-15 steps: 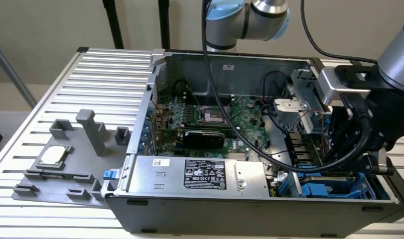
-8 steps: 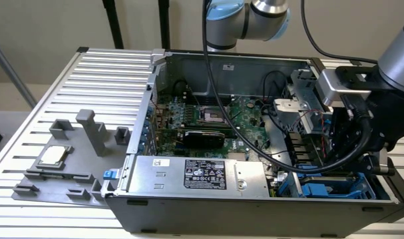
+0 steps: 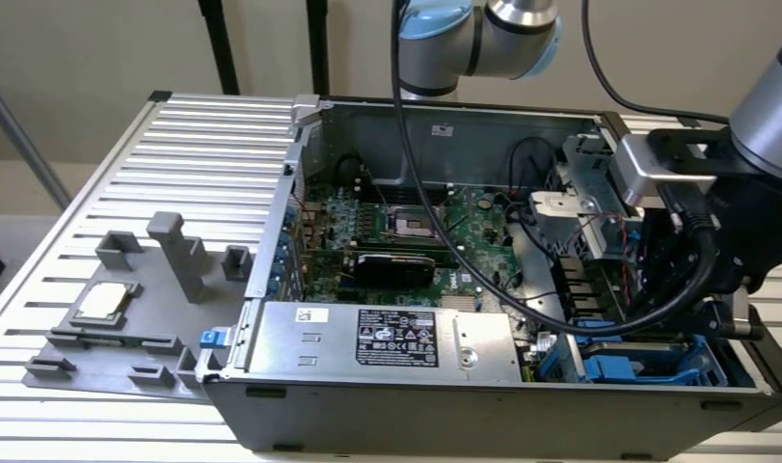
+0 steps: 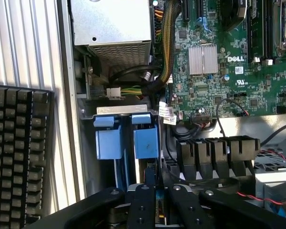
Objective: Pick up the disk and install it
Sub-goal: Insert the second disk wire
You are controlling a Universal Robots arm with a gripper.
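Two black fingers (image 4: 143, 207) are filling the near edge of the wrist view. The jaws are standing almost pressed together and are pinching a thin blue-edged slab between them. It is reading as the disk (image 4: 160, 205) seen edge-on; its label and most of its body are lying hidden behind the fingers. The disk is hanging in that grip just over the drive cage in the corner of the open computer case (image 3: 494, 424). It is not showing as seated in a slot.

Just beyond the fingertips, two blue plastic carriers (image 4: 108, 140) are sitting side by side in the cage, each under a lighter blue tab. A row of black cable connectors (image 4: 214, 152) is standing beside them. The green motherboard (image 4: 257, 76) is spreading out past those, with a small silver heatsink (image 4: 202, 59) on it. The perforated metal power supply (image 4: 112, 28) is lying further along the case wall, with a yellow and black cable bundle (image 4: 166, 43) running beside it. A black gridded panel (image 4: 16, 157) is lying outside the case wall.

In the exterior view the arm (image 3: 738, 193) is reaching down into the case at the exterior view's right, above the blue cage (image 3: 622, 371). The case is lying open on a slatted metal table (image 3: 198, 125). At the exterior view's left, a grey fixture (image 3: 121, 338) is resting on the table, well apart from the arm, and is carrying a small square silver chip (image 3: 102, 301).
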